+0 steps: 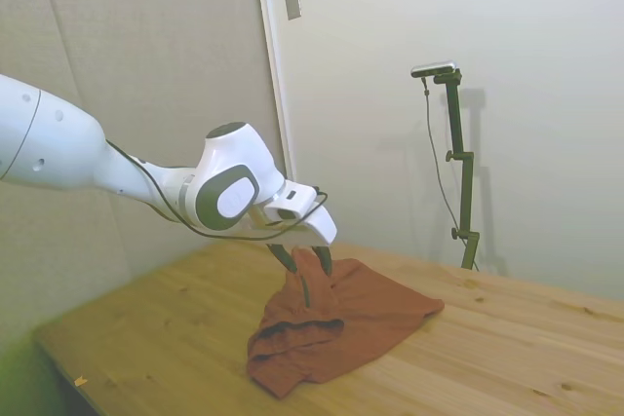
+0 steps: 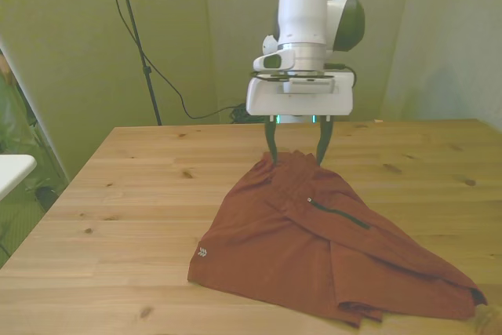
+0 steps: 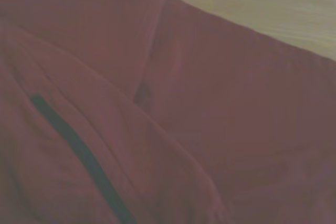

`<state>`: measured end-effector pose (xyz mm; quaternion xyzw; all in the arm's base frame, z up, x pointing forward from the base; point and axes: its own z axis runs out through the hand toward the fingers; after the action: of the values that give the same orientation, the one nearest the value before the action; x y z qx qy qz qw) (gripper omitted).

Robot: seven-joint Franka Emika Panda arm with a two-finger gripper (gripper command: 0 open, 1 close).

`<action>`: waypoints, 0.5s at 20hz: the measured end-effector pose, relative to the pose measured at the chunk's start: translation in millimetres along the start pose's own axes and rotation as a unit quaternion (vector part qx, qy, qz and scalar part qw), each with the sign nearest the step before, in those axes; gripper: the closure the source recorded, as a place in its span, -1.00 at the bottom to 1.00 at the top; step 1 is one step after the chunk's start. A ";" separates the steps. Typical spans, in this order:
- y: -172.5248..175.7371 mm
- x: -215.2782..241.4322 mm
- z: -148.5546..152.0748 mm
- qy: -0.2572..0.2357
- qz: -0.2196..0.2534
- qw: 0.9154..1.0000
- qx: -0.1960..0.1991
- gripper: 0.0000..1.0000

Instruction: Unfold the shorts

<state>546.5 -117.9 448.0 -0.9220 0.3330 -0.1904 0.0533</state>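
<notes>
Shorts [image 2: 314,249] on bench [image 2: 141,194] remain folded over, layers bunched; unfolding barely begun. Tool [image 2: 297,147] at shorts' far edge, fingers apart astride raised fabric, apparently not clamped; spreading flat remains

Hidden, cropped and blurred parts

In the side view the arm [image 1: 58,148] runs off the left edge, its base out of sight, and the table [image 1: 175,328] is cut at the bottom and right edges. In the front view the shorts [image 2: 314,249] nearly reach the bottom edge, their folded underside hidden. The wrist view is soft: the shorts overrun three edges, and the dark zip [image 3: 79,156] is a blurred stripe.
</notes>
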 end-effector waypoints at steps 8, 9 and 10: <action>62.4 24.6 29.7 -0.048 0.014 0.999 -0.003 -1.00; 61.5 26.6 34.4 -0.051 0.017 0.999 -0.001 -1.00; 60.6 28.6 39.2 -0.053 0.019 0.998 0.000 -1.00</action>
<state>545.7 -184.0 407.2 -0.9242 0.3474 -0.1403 0.0740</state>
